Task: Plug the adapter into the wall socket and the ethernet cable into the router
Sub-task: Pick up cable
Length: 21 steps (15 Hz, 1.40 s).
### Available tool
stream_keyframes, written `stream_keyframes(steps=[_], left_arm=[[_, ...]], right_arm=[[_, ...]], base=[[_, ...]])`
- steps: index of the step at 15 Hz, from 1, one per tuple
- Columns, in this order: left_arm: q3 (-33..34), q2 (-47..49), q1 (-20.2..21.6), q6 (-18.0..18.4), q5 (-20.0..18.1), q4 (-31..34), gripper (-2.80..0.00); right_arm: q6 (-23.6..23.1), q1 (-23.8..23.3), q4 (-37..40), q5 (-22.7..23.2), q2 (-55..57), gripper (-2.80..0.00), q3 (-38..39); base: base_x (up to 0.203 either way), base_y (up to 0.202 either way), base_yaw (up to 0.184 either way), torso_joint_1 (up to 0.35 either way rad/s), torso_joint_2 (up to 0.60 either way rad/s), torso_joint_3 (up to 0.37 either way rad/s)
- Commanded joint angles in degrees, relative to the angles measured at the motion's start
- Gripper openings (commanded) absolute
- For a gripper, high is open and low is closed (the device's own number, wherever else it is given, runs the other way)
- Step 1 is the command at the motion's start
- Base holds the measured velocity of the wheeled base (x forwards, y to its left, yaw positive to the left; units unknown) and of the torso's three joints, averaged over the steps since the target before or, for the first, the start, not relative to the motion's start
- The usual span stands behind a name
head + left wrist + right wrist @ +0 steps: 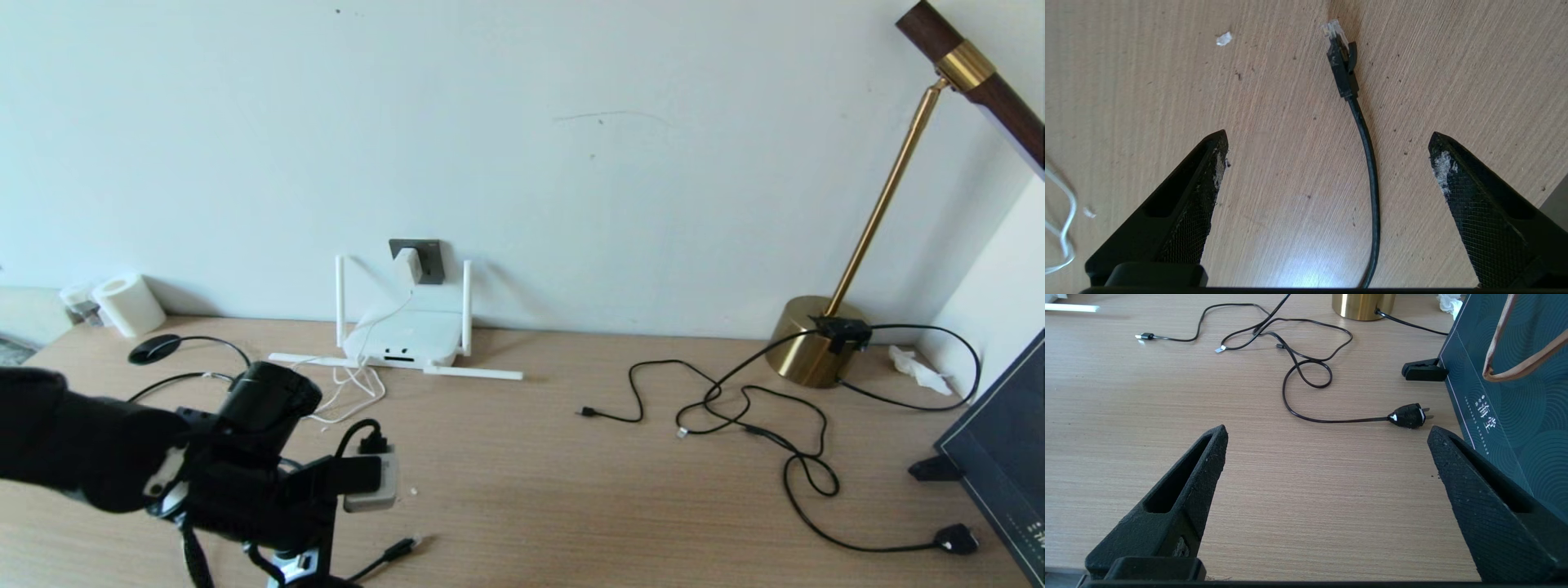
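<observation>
Left gripper (1327,151): spread wide above the desk (1274,122); it pinches nothing; the ethernet cable (1370,171) runs between its fingers without touching either.
Ethernet cable: lies loose on the desk near the front edge; its clear plug tip (1334,29) points away from the wrist.
Right gripper (1327,445): spread wide and empty, low over the desk's right part, well apart from the work.
Adapter (406,265): already seated in the wall socket (426,260).
Router (406,336): stands against the wall below the socket, ports facing the room.
Risk: closing on the thin cord rather than the boot could let the plug swivel and miss the port; dragging could snag the white cord (353,390).
Writing: pale Chinese characters on the dark bag (1506,408), too small to read; no brand legible elsewhere.
</observation>
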<state>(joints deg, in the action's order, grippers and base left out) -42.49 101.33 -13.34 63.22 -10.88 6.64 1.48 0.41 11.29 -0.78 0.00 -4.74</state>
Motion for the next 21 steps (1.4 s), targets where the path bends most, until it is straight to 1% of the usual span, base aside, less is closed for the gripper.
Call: stream_keyframes(steps=[1,5,8,17,18,21], left_arm=[[-0.69,3.70,-0.02,0.40,-0.12,-0.49,0.00],[-2.63,6.54,-0.11,0.31,-0.20,-0.27,0.00],[-2.77,8.09,-0.72,-0.02,-0.28,-0.57,0.00],[-1.99,8.80,-1.03,-0.99,-0.54,-0.18,0.00],[-1.90,9.03,-1.11,-1.04,-0.88,-0.16,-2.80],[-2.16,10.21,-1.17,-1.01,-0.90,-0.55,-2.80]], right_arm=[[0.02,0.02,0.05,-0.01,0.00,0.00,0.00],[0.02,0.02,0.05,-0.01,0.00,0.00,0.00],[0.02,0.02,0.05,-0.01,0.00,0.00,0.00],[-0.01,0.02,0.05,-0.01,0.00,0.00,0.00],[0.02,0.02,0.05,-0.01,0.00,0.00,0.00],[0.02,0.02,0.03,-0.01,0.00,0.00,0.00]], base=[[0.000,0.000,0.000,0.000,0.00,0.000],[0.000,0.000,0.000,0.000,0.00,0.000],[0.000,0.000,0.000,0.000,0.00,0.000],[0.000,0.000,0.000,0.000,0.00,0.000],[0.000,0.000,0.000,0.000,0.00,0.000],[0.000,0.000,0.000,0.000,0.00,0.000]])
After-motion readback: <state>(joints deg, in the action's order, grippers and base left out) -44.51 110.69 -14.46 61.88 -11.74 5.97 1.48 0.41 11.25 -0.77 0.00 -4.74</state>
